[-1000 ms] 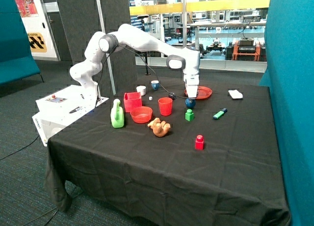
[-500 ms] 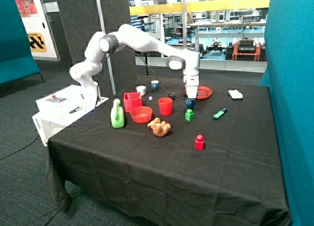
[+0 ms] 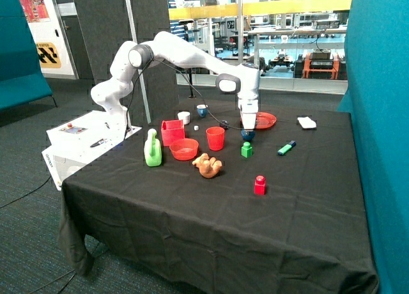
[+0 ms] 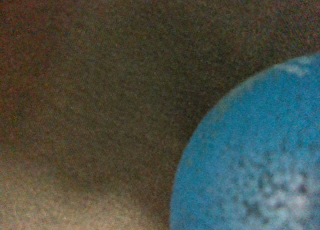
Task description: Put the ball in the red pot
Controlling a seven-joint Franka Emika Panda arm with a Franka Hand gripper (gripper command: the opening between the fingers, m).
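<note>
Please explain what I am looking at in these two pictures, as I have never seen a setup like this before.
The white jointed machine is a robot arm, bolted beside a table draped in black cloth. One picture comes from a camera standing apart in the room; the other from a camera on the arm's wrist, so close that it shows mostly cloth and part of the ball. The arm's hand is lowered right over that dark blue ball; whether it grips it cannot be seen. The red pot, the round container meant to receive the ball, stands just to the left of it. Also there: a red bowl, a green block and a red plate.
</note>
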